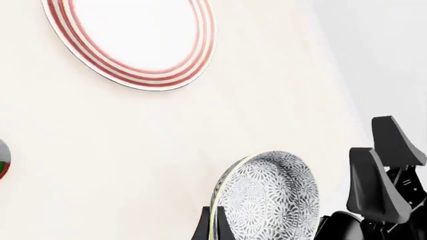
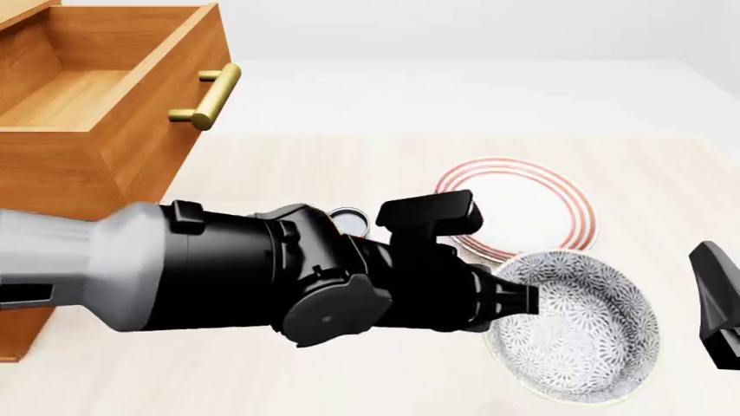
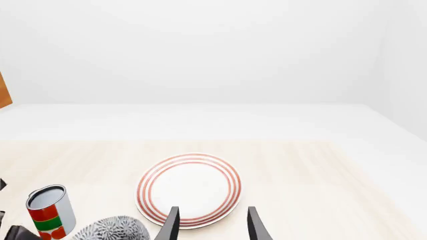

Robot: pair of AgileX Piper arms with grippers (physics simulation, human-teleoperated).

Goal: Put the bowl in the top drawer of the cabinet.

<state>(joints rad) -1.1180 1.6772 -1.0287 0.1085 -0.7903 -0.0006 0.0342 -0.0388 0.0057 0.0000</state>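
The bowl (image 2: 578,334), white with a dense grey-blue floral pattern, hangs tilted at the front right of the table. My left gripper (image 2: 526,299) is shut on its left rim. The left wrist view shows the bowl (image 1: 270,197) on edge, its rim pinched between my fingers (image 1: 203,227). The cabinet's top drawer (image 2: 139,113) stands pulled open at the far left, its brass handle (image 2: 206,97) facing right. It is far from the bowl. My right gripper (image 3: 212,224) is open and holds nothing, just right of the bowl (image 3: 113,229).
A flat white plate with red rings (image 2: 526,204) lies just beyond the bowl. A can (image 3: 48,210) with a red and green label stands left of the plate, mostly hidden behind my left arm in the front view. The table's right edge is near my right gripper (image 2: 719,308).
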